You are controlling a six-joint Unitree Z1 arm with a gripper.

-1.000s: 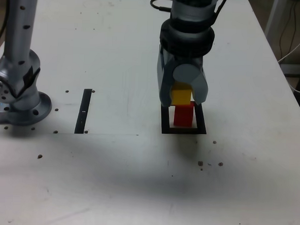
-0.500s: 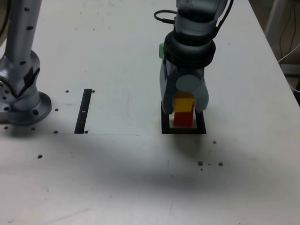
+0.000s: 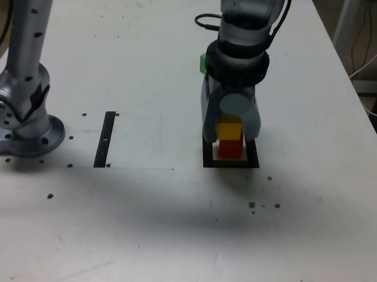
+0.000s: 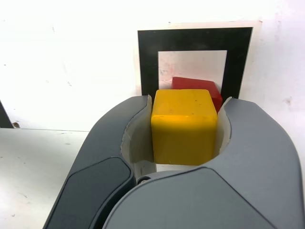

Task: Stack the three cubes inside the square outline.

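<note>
Wrist view showed the yellow cube [image 4: 183,126] dead centre of the frame, clamped between the two grey jaws of the gripper [image 4: 186,129], one pale pad pressed to each side face. Looked like a small hard plastic block: probably light, stiff, smooth-sided and a bit slippery, not fragile. Best taken hold of on two opposite flat faces near mid-height, squarely, which was how the claw had it; a corner grip would likely let it twist.

Claw was closed on the yellow cube, not yet let go.

Just past the yellow cube's top edge a slice of the red cube [image 4: 200,87] peeked out, sitting on the white centre of the square outline [image 4: 147,62], upper middle of the frame. The yellow looked slightly offset from the red, so the alignment may not be perfect; hard to judge from this angle.

Exterior view, centre right of the frame: yellow cube [image 3: 230,130] sat directly over the red cube [image 3: 230,149], apparently touching or just above it, I couldn't tell which. Red stood inside the square outline [image 3: 207,163]. The gripper [image 3: 230,129] pointed down over both. The green cube [image 3: 203,63] was only a sliver at the arm's left edge, upper centre, mostly hidden and well apart from the stack. It was not stacked yet.

The narrow black strip [image 3: 105,139] lay left of centre, and the arm base [image 3: 22,120] was at far left.
</note>
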